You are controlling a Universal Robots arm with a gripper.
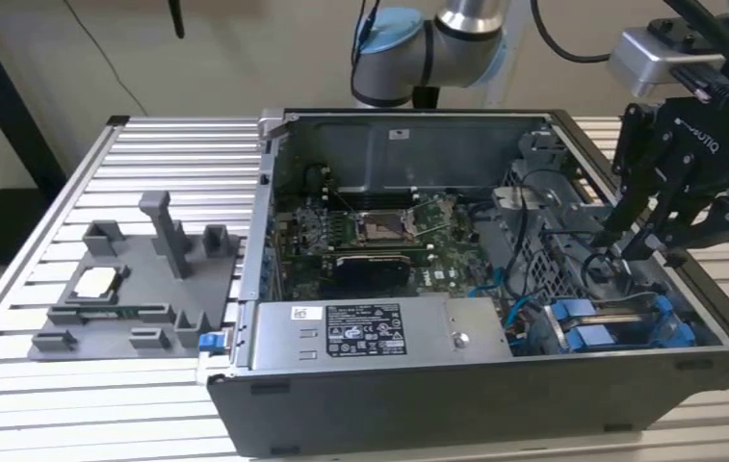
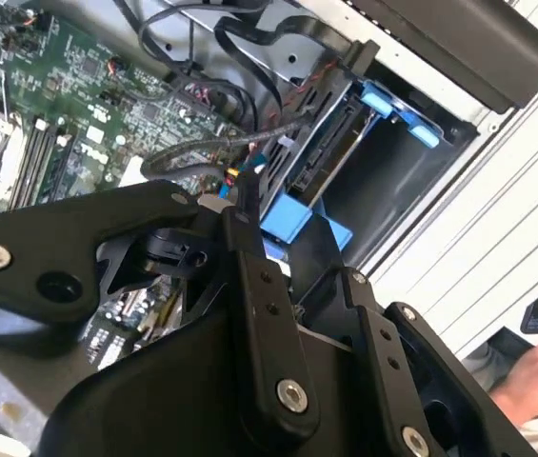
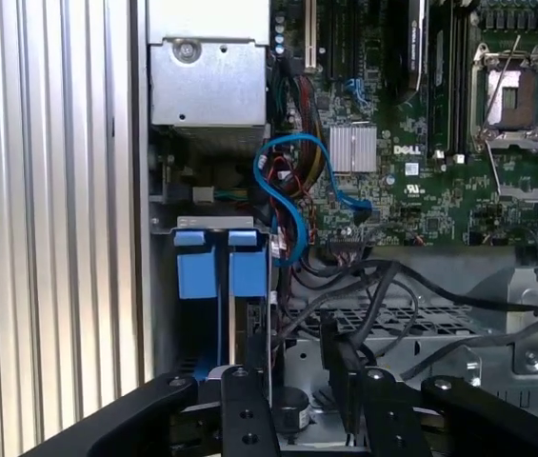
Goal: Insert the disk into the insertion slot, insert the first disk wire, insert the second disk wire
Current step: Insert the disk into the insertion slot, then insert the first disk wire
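Gripper (image 1: 643, 243) hangs open inside the PC case (image 1: 467, 404), jaws apart, nothing btwn them. The disk (image 1: 591, 325) sits just below it in the insertion slot (image 2: 383, 181); can't tell if it's fully home. My read: drive's stiff, fairly heavy and shock-sensitive, so you'd take it by the blue carrier, not the label face. Black cables (image 3: 411, 286) near the gripper look floppy; grab at the plug. Case also holds motherboard (image 3: 421, 143) and PSU (image 1: 377, 332). Fixture tray (image 1: 191, 298), well away from the gripper, holds what looks like a memory stick (image 1: 120, 311).
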